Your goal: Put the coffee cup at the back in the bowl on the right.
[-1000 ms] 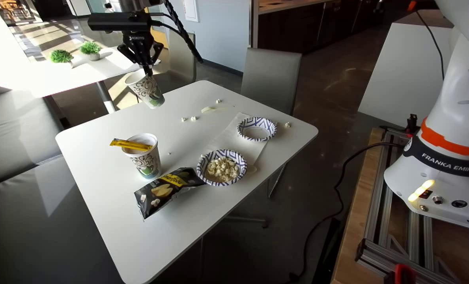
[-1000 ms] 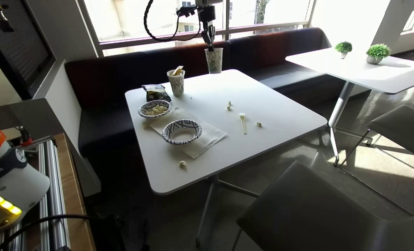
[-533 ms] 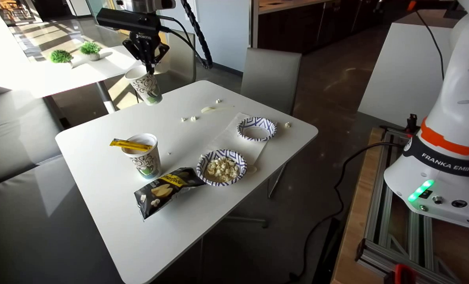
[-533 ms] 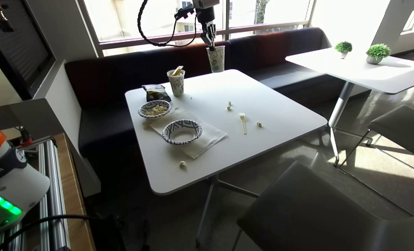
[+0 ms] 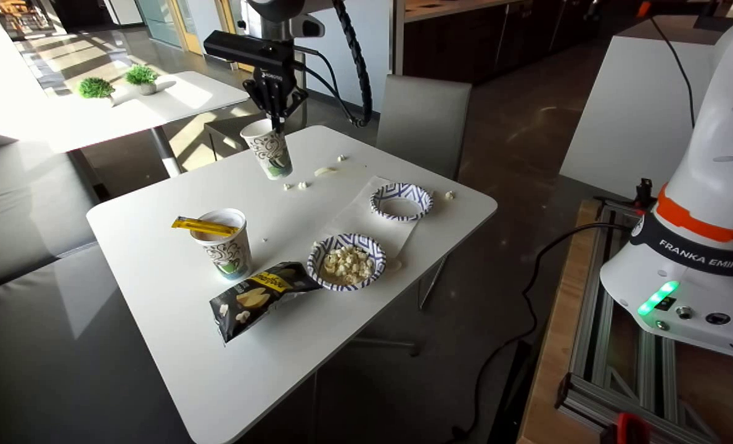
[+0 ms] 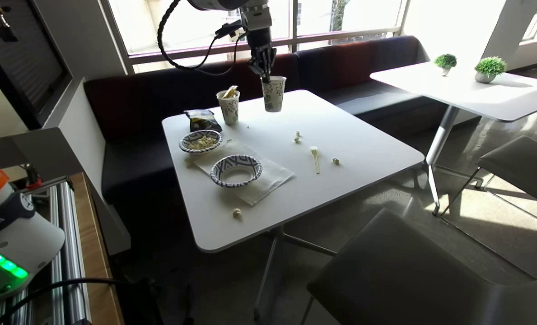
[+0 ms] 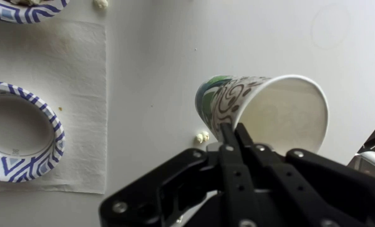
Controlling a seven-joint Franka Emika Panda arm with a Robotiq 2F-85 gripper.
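Observation:
The coffee cup is a pale paper cup with a brown swirl and green print, and it shows in both exterior views (image 5: 268,154) (image 6: 273,98). My gripper (image 5: 278,125) is shut on the cup's wall at the rim and holds it tilted above the table. In the wrist view one fingertip of the gripper (image 7: 233,126) is inside the cup (image 7: 226,99) and one outside; the cup looks empty. The bowl, white with a blue-grey patterned rim, stands empty on a napkin in both exterior views (image 5: 401,190) (image 6: 236,160) and at the left of the wrist view (image 7: 56,132). The cup is apart from it.
A similar cup (image 5: 227,254) with a yellow packet across its top stands on the table. A black snack bag (image 5: 261,296) and a patterned bowl of popcorn (image 5: 372,246) lie near it. A fork (image 6: 315,159) and loose popcorn (image 6: 236,212) lie around. Grey chairs (image 5: 425,123) stand by the table.
My gripper has carried the cup inward over the table and lower, closer to the empty bowl. The grip on the cup is unchanged. The base light turned from yellow to green.

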